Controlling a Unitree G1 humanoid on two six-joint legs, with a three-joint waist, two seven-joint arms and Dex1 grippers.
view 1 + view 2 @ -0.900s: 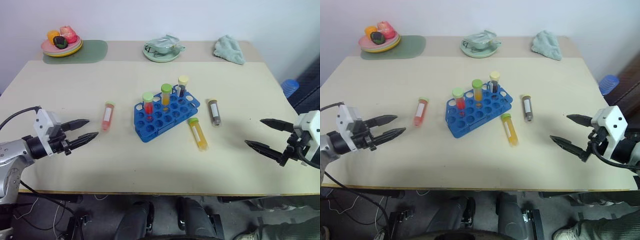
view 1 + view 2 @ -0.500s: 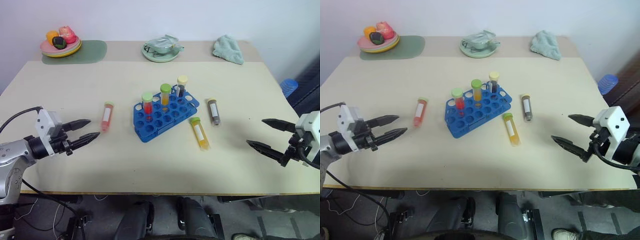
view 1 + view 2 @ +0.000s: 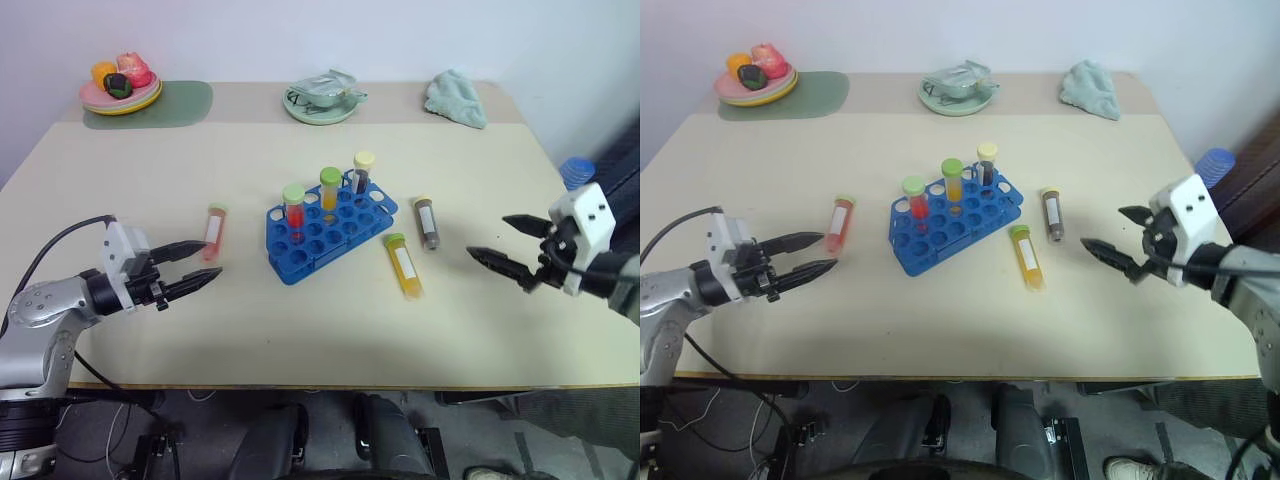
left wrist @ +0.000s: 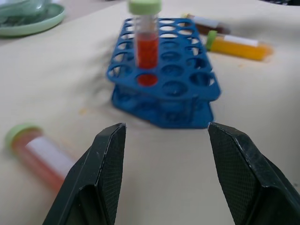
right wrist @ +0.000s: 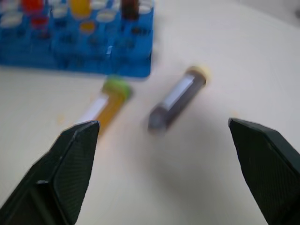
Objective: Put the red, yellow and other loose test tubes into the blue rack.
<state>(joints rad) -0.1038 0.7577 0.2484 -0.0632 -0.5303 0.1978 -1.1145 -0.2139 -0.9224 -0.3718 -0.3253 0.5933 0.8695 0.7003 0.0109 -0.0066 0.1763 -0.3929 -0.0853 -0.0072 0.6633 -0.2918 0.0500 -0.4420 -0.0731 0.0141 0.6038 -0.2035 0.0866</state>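
Note:
The blue rack (image 3: 312,252) stands mid-table with three capped tubes upright in it. Three loose test tubes lie around it. The pinkish-red one (image 3: 213,232) is to its left, the yellow one (image 3: 404,268) in front at its right, and the dark brown one (image 3: 428,222) further right. My left gripper (image 3: 208,260) is open and empty, its tips just short of the pinkish-red tube (image 4: 40,154). My right gripper (image 3: 487,237) is open wide and empty, a short way right of the brown tube (image 5: 176,98) and the yellow tube (image 5: 105,105).
Along the far edge are a plate of toy food (image 3: 122,85) on a green mat (image 3: 185,100), a green dish (image 3: 325,100) holding a crumpled packet, and a teal cloth (image 3: 456,97). A blue object (image 3: 578,172) sits off the table's right side.
Both arms have come inward: the left gripper toward the pinkish-red tube, the right gripper leftward toward the brown and yellow tubes. The yellow tube has shifted slightly to the right; the other tubes and rack have not moved.

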